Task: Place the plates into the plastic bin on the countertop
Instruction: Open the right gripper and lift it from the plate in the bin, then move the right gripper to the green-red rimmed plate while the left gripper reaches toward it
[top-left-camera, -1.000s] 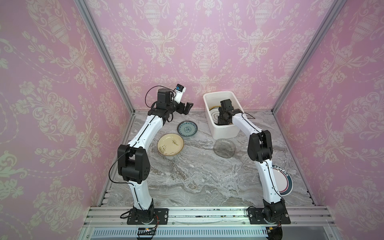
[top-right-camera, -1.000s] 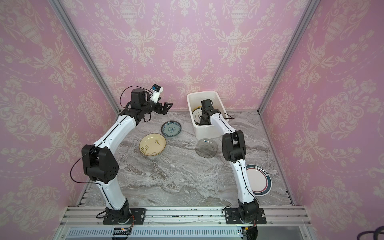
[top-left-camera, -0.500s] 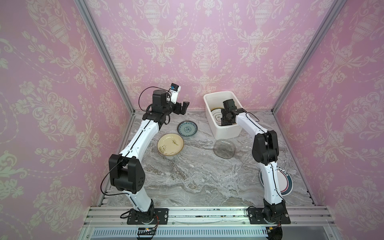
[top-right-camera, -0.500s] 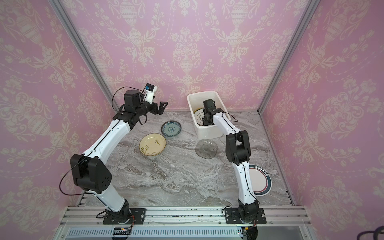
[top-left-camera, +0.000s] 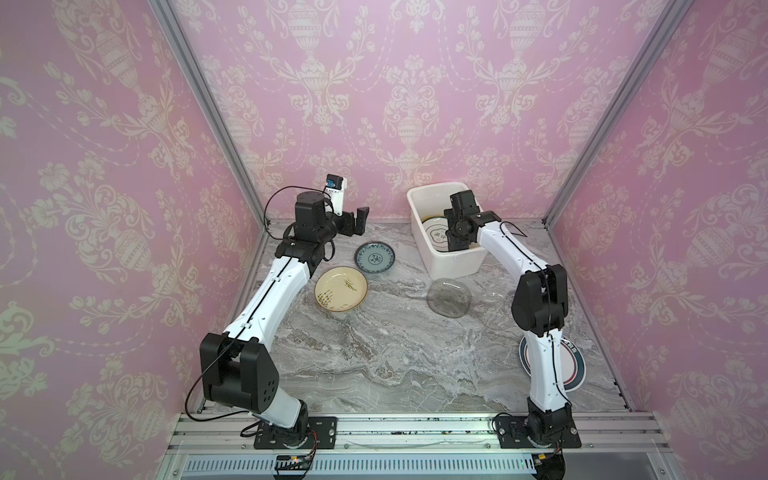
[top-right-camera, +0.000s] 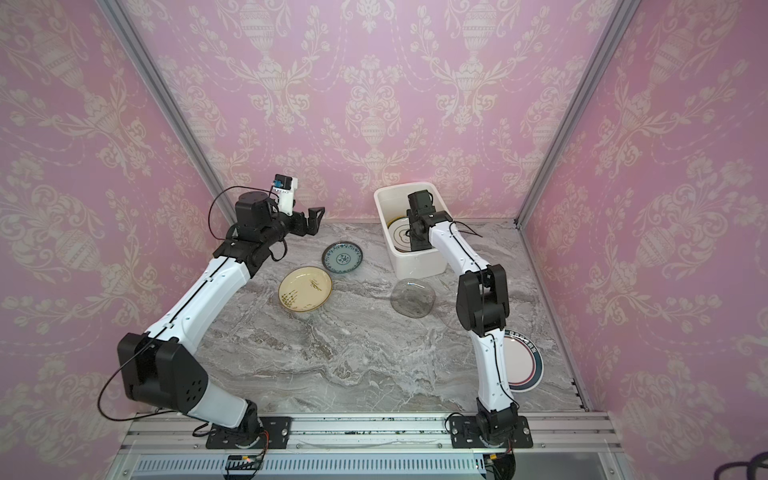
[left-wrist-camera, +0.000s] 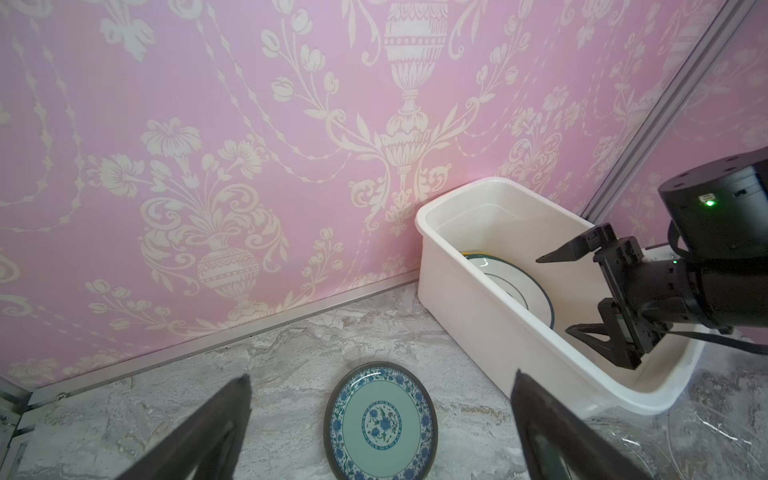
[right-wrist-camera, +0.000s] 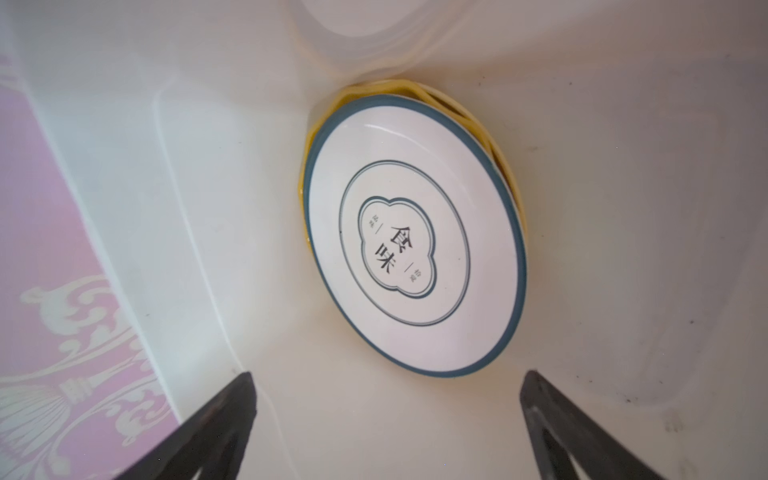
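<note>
The white plastic bin (top-left-camera: 457, 264) (top-right-camera: 417, 266) stands at the back of the grey marble countertop (top-left-camera: 395, 353). In it lies a white dark-rimmed plate (right-wrist-camera: 411, 237) (left-wrist-camera: 515, 286) on a yellow plate (right-wrist-camera: 304, 174). My right gripper (right-wrist-camera: 390, 373) (left-wrist-camera: 555, 295) hangs open and empty inside the bin, above that plate. My left gripper (left-wrist-camera: 381, 374) (top-left-camera: 355, 220) is open and empty, raised left of the bin above the blue-patterned plate (left-wrist-camera: 380, 424) (top-left-camera: 375, 257). A cream plate (top-left-camera: 340, 289) lies in front of that one.
A clear glass plate (top-left-camera: 449, 297) (top-right-camera: 412, 298) lies just in front of the bin. A lettered-rim plate (top-left-camera: 575, 365) (top-right-camera: 525, 361) sits at the right, partly behind my right arm. Pink patterned walls close in the back and both sides.
My left gripper has drawn a little to the left, away from the bin, and that arm's elbow has dropped lower. The right gripper has stayed in the bin, open.
</note>
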